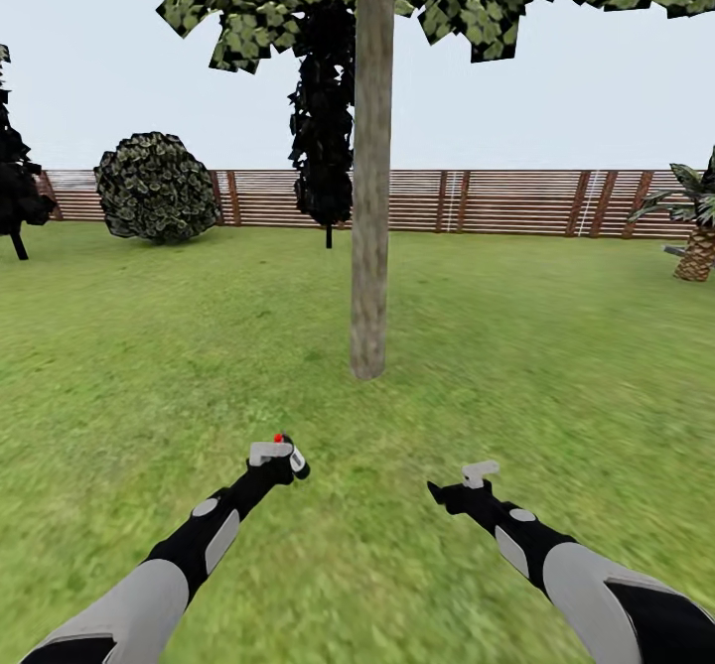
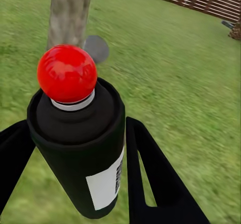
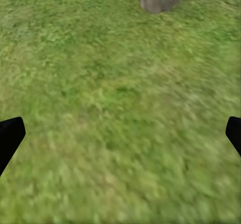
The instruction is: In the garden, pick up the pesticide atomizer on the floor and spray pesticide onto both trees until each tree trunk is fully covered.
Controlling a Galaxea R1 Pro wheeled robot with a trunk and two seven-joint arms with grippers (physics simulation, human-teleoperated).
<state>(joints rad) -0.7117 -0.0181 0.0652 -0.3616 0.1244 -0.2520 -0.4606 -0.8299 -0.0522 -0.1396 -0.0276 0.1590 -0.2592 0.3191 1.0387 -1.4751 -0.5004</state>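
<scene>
Your left pincer [image 1: 283, 456] is clamped around the pesticide atomizer [image 2: 80, 143], red dot on top, held above the lawn [image 1: 556, 346] near the tree trunk [image 1: 370, 198] straight ahead. Your right pincer [image 3: 120, 133] hangs wide apart and empty over grass.

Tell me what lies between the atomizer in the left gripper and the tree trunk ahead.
Only bare lawn in the head view: the atomizer, in the left gripper, faces the tree trunk with nothing between.

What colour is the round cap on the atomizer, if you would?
Red cap, clearest in the left wrist view.
</scene>
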